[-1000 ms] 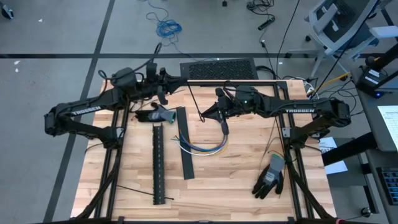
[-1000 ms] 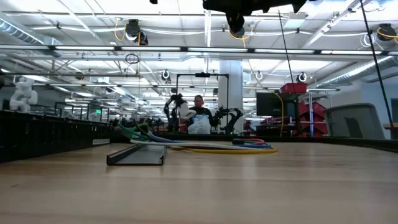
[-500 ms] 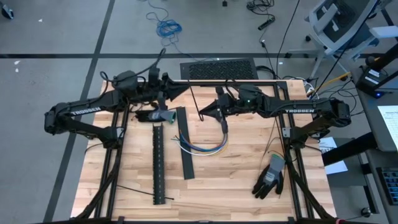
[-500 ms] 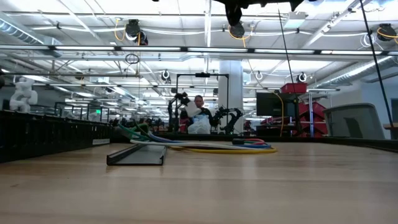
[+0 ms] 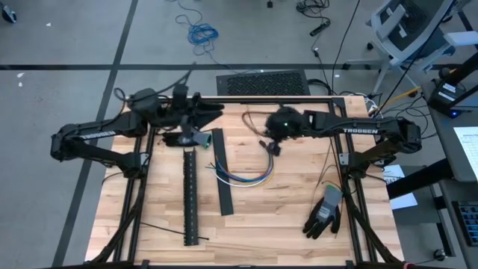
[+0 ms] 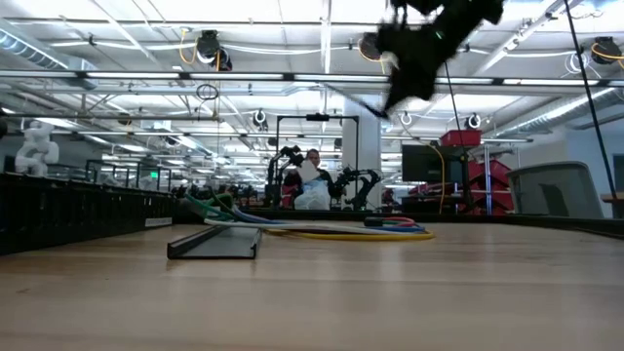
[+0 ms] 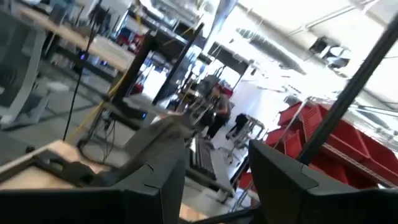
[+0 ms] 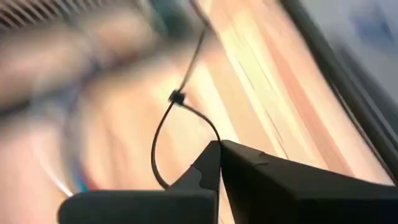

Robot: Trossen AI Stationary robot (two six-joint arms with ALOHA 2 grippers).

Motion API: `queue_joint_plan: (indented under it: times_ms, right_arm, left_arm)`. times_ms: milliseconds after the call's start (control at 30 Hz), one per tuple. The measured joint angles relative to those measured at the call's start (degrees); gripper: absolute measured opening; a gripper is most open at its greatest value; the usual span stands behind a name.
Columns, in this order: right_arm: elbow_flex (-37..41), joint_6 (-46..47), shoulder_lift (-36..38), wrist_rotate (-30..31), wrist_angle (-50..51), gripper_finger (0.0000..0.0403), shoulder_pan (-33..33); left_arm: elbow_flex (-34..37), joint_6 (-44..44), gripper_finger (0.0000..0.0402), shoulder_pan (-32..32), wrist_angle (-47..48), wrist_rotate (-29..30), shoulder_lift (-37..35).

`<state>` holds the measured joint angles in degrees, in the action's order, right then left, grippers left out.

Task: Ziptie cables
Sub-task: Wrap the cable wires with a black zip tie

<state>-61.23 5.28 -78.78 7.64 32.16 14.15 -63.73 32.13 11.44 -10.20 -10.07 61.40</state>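
Turning of the right arm's wrist is seen against a second ago, above the pale wooden slatted table.
At the left, the left gripper is now parted and empty; between the arms, the curved bundle of thin blue, white and yellow cables is left unmoved on the wood; the right gripper is pinched together on a thin looped black plastic ziptie.

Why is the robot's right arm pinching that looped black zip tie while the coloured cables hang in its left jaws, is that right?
Not quite. The cables lie loose on the table, as the high view shows. The left gripper holds nothing; the right gripper does pinch the looped zip tie.
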Motion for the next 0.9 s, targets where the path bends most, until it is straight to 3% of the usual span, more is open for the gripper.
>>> queue_joint_plan:
  times_ms: [133, 300, 467, 633, 900]
  right_arm:
    - [0.0, 6.0, 0.0, 11.0, 19.5, 0.0000, 2.4]
    - [0.8, 8.7, 0.0, 12.5, 24.7, 0.0000, 4.4]
    - [4.2, 12.7, 0.0, 3.8, 25.0, 0.0000, 4.0]
    - [9.8, 15.4, 0.0, -5.5, 25.1, 0.0000, -0.7]
    - [15.2, 24.1, 0.1, -5.1, 22.1, 0.0000, -6.8]
  left_arm:
    - [0.0, -2.8, 0.0172, 0.0, 1.2, 0.4, -1.0]
    - [0.0, -4.4, 0.0172, 0.2, 5.4, 1.8, -0.8]
    - [0.0, -7.1, 0.0172, 0.2, 12.5, 2.1, -0.2]
    - [0.0, -7.5, 0.0172, 0.1, 14.1, 2.1, -0.4]
    - [0.0, -13.3, 0.0172, -0.6, 19.7, 3.0, 5.1]
